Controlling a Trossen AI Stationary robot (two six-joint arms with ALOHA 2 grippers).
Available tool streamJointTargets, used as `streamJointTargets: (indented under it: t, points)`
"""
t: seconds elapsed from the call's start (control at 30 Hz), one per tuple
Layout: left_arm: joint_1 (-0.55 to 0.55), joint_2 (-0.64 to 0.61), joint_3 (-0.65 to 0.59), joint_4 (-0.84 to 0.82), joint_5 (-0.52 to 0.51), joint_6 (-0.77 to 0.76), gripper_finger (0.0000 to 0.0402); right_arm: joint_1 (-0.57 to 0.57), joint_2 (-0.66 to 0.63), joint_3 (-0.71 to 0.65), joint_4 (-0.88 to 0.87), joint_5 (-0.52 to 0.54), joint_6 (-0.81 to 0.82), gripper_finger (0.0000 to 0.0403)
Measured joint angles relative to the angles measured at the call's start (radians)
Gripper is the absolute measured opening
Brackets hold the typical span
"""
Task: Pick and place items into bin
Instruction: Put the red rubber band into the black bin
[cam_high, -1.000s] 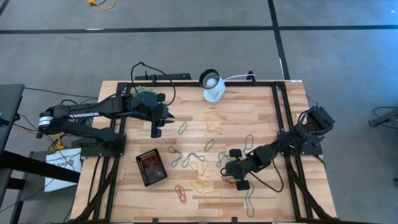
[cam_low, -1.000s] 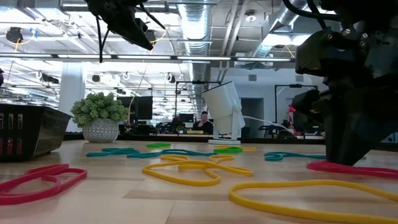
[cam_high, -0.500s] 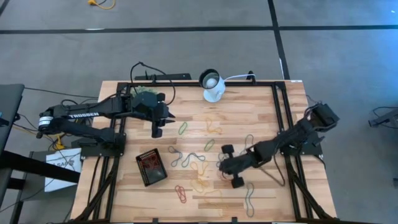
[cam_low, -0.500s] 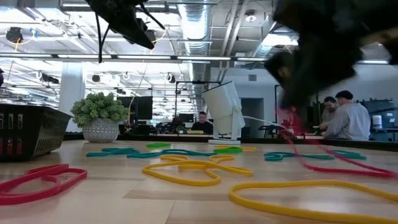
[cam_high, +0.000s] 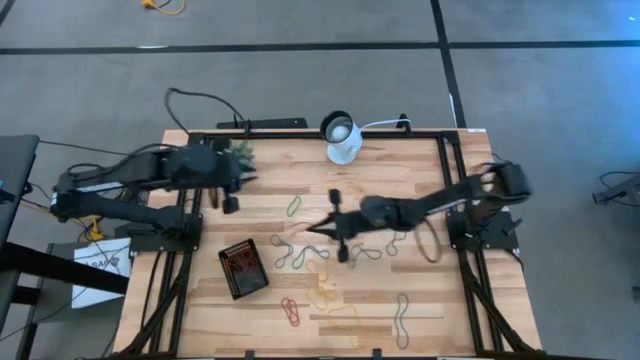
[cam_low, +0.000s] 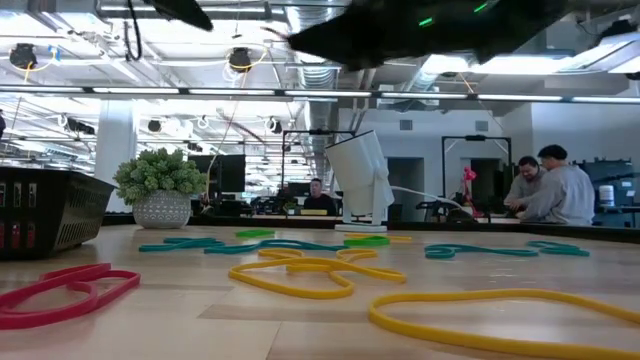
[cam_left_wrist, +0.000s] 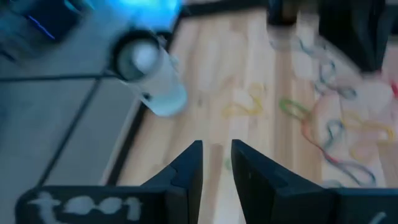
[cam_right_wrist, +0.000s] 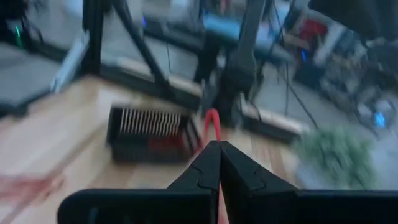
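- The right arm's two-finger gripper (cam_high: 318, 229) reaches out over the middle of the pale wooden slatted table (cam_high: 440, 320); in the right wrist view its dark fingers (cam_right_wrist: 208, 165) are pressed together on a thin red rubber loop (cam_right_wrist: 212, 124).
- The small shallow black rectangular tray (cam_high: 243, 268), red loops already lying in it, sits on the table at about 8 o'clock from that gripper, apart from it. The right wrist view shows the same slatted tray (cam_right_wrist: 151, 132) ahead of the pinched fingers.
- Loose thin rubber loops in grey and yellow (cam_high: 306, 256) lie on the wood between tray and gripper, at roughly 6 to 7 o'clock from the gripper.
- More loose red loops (cam_high: 291, 312) lie near the table's front edge, at about 5 o'clock from the tray.
- A green loop (cam_high: 294, 207) lies alone at about 10 o'clock from the right gripper.
- The left arm's gripper (cam_high: 229, 202) moves up and back by the table's far left corner, its fingers (cam_left_wrist: 189, 168) slightly parted with nothing between them.
- A white round lamp-like device (cam_high: 342, 139) stands at the far edge, at 12 o'clock from the right gripper.
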Motion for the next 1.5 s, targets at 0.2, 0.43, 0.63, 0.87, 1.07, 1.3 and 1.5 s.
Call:
streamJointTargets:
  t: [0.2,0.43,0.63,0.87,1.07,1.3,1.5]
  points:
    - [-0.003,-0.157,0.004,-0.018,-0.156,-0.007,0.0074,-0.049,0.28,0.252,0.133,-0.196,0.017,0.0]
    - [-0.003,-0.281,0.004,-0.12,-0.182,-0.106,0.0074,-0.038,0.566,0.626,0.085,-0.259,0.021,0.0]
    - [-0.003,-0.311,0.003,-0.25,-0.182,-0.177,0.0074,-0.04,0.664,0.808,-0.105,-0.269,0.052,0.0]
    - [-0.003,-0.308,0.003,-0.292,-0.181,-0.21,0.0074,-0.038,0.765,0.926,-0.24,-0.288,0.095,0.0]
    - [-0.003,-0.308,0.003,-0.292,-0.18,-0.22,0.0074,-0.032,0.811,0.969,-0.262,-0.287,0.113,0.0002]
    - [-0.003,-0.308,0.003,-0.307,-0.176,-0.229,0.0074,-0.032,0.796,0.977,-0.299,-0.288,0.115,0.0048]
    - [-0.003,-0.308,0.002,-0.307,-0.131,-0.23,0.0074,-0.032,0.792,0.977,-0.296,-0.288,0.115,0.0089]
